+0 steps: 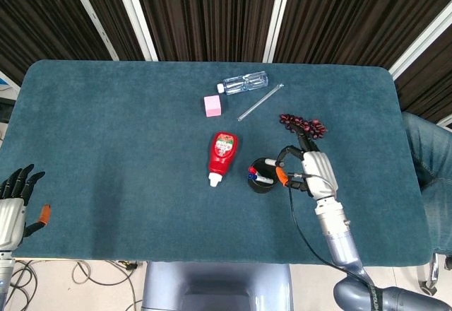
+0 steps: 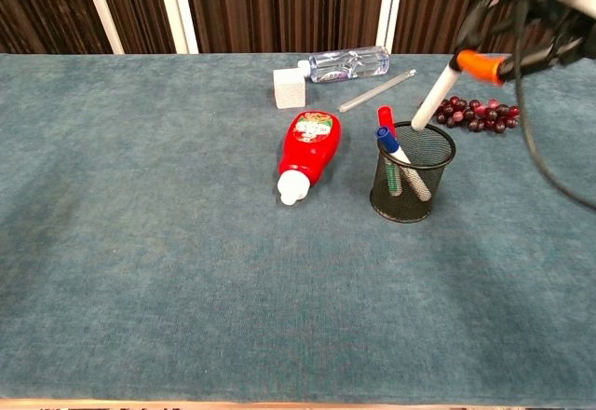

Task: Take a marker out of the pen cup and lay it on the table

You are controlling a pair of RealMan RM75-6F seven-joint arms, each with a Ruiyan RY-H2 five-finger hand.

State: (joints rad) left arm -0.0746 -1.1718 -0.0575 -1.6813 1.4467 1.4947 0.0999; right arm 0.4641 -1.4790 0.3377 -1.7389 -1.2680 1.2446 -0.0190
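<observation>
A black mesh pen cup [image 2: 411, 175] [image 1: 263, 174] stands right of centre with a red-capped and a blue-capped marker inside. My right hand [image 2: 540, 0] [image 1: 314, 167] is raised above and right of the cup and holds a white marker. That marker slants down, and its lower tip is still at the cup's rim. My left hand [image 1: 13, 203] hangs open off the table's near-left edge, seen only in the head view.
A red ketchup bottle [image 2: 307, 152] lies left of the cup. Behind it are a pink-white cube [image 2: 290, 87], a clear water bottle [image 2: 349, 61] and a clear rod [image 2: 377, 90]. Dark grapes [image 2: 477, 113] lie behind and right of the cup.
</observation>
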